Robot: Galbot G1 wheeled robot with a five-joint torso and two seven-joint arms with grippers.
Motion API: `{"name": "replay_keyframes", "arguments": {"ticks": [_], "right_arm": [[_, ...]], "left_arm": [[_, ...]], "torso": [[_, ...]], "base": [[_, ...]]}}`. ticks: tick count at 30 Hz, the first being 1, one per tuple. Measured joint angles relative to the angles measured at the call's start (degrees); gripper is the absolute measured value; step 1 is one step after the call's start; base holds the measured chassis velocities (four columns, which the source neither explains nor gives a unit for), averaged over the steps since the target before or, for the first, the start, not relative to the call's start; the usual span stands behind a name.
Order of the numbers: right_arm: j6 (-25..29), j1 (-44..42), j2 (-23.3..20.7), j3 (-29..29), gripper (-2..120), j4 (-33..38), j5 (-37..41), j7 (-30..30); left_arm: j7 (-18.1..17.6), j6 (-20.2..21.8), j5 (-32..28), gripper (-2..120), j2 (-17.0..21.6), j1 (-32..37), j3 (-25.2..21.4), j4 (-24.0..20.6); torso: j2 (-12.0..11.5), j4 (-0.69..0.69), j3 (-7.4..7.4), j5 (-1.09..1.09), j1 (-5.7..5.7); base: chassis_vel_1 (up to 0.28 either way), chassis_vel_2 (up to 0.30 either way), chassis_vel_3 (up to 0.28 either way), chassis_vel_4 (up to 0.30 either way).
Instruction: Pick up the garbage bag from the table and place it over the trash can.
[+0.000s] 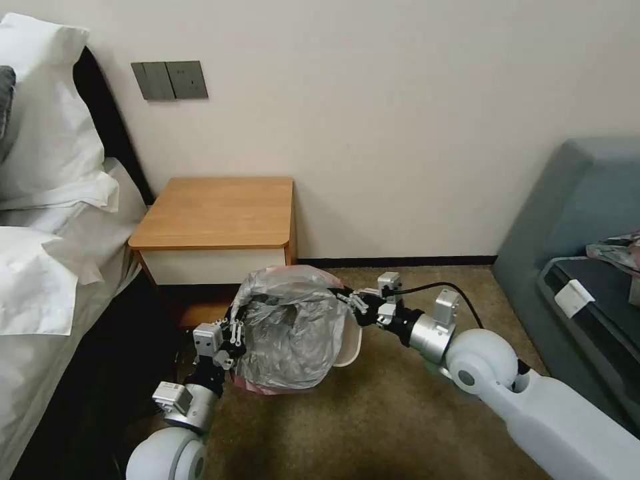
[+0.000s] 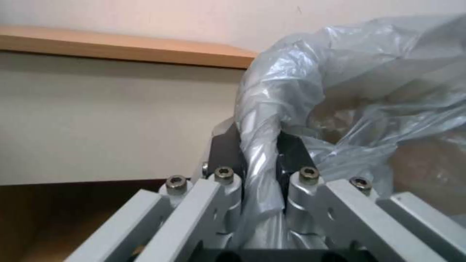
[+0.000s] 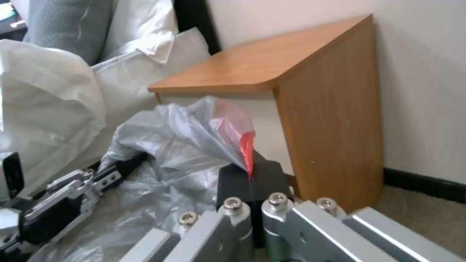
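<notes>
Grey film garbage bag [image 1: 290,330] hangs stretched between your two grippers, draped over the beige trash can [image 1: 351,350] on the carpet in front of the tabletop [image 1: 217,212]. Left gripper [image 1: 235,331] fingers pinch a twisted fold; right gripper [image 1: 349,300] fingers clamp the pink rim.

Plain cream wall [image 1: 400,100] with grey switch plates [image 1: 170,80] and dark skirting [image 1: 400,260]; brown carpet [image 1: 373,427]; bed with white pillows [image 1: 47,133] and sheets at left; grey-blue sofa [image 1: 573,200] at right. Soft, even light.
</notes>
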Motion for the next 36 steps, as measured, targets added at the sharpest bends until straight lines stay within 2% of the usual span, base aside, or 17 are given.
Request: {"name": "replay_keyframes", "arguments": {"ticks": [19,36], "right_arm": [[1.93,-0.39,-1.94,1.01,0,-2.31,-1.53,-0.34],[3.91,-2.13,-3.00,1.50,-2,-4.48,-4.93,-1.31]], "left_arm": [[-0.12,-0.02,-3.85,6,0.31,-0.73,-0.79,-0.02],[-2.29,4.60,-11.05,6,-0.18,-1.73,-0.64,-1.87]], "torso": [[0.00,0.01,0.00,-0.01,0.00],[0.00,0.00,0.00,-0.01,0.00]], "base": [[0.000,0.000,0.000,0.000],[0.000,0.000,0.000,0.000]]}}
